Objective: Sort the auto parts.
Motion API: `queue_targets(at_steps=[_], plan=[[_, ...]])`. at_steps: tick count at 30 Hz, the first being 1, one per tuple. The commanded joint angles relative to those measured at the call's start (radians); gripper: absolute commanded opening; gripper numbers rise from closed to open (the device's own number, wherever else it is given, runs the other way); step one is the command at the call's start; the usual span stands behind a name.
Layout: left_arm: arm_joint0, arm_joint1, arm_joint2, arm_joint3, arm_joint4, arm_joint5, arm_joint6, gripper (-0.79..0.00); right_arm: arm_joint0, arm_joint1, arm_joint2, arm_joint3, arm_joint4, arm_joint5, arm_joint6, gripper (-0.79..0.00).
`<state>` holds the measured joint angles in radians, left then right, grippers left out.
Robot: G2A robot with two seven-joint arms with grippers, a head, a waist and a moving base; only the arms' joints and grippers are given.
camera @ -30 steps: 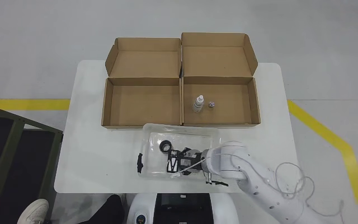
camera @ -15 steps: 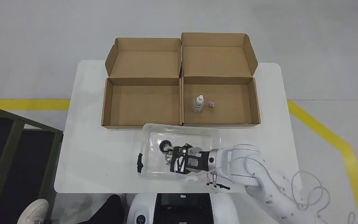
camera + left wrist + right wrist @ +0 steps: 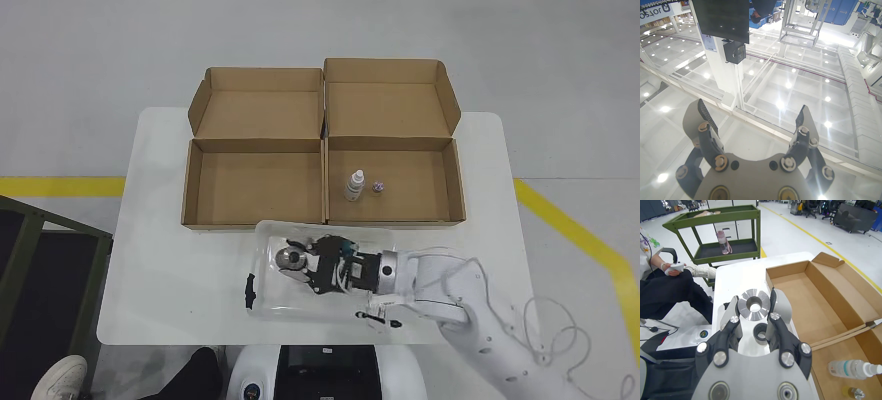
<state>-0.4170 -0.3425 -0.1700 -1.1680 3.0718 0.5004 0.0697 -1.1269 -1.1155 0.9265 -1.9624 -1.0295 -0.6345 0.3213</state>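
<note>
My right gripper (image 3: 754, 297) is shut on a silver metal disc (image 3: 753, 307) with a round centre hole, held by its rim between both fingers. In the top view the gripper (image 3: 298, 263) and disc (image 3: 290, 258) hang over the left part of the clear plastic bin (image 3: 262, 232). A dark ring part (image 3: 760, 334) lies below the gripper in the bin. My left gripper (image 3: 753, 113) points up at the ceiling, open and holding nothing.
Two open cardboard boxes stand behind the bin. The left box (image 3: 255, 187) holds nothing. The right box (image 3: 440, 190) holds a white spray bottle (image 3: 355, 184) and a small part (image 3: 378, 186). A black strap (image 3: 249, 290) hangs at the bin's left end.
My right gripper has risen above the bin and turned, now carrying the silver disc clear of the other parts.
</note>
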Motion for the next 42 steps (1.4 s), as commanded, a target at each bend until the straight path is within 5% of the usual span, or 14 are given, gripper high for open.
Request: queue_targets(at_steps=[1,27,42], plan=[[0.000,0.000,0.000,0.000,0.000,0.000,0.000,0.000,0.002,-0.002,0.006,0.006,0.009,0.001,-0.048,-0.785],[0.000,0.000,0.000,0.000,0.000,0.000,0.000,0.000,0.000,-0.020,0.132,-0.013,0.103,0.017,-0.368,-0.785],[0.000,0.000,0.000,0.000,0.000,0.000,0.000,0.000,-0.020,-0.027,0.135,-0.028,0.073,0.027,-0.359,-0.785]])
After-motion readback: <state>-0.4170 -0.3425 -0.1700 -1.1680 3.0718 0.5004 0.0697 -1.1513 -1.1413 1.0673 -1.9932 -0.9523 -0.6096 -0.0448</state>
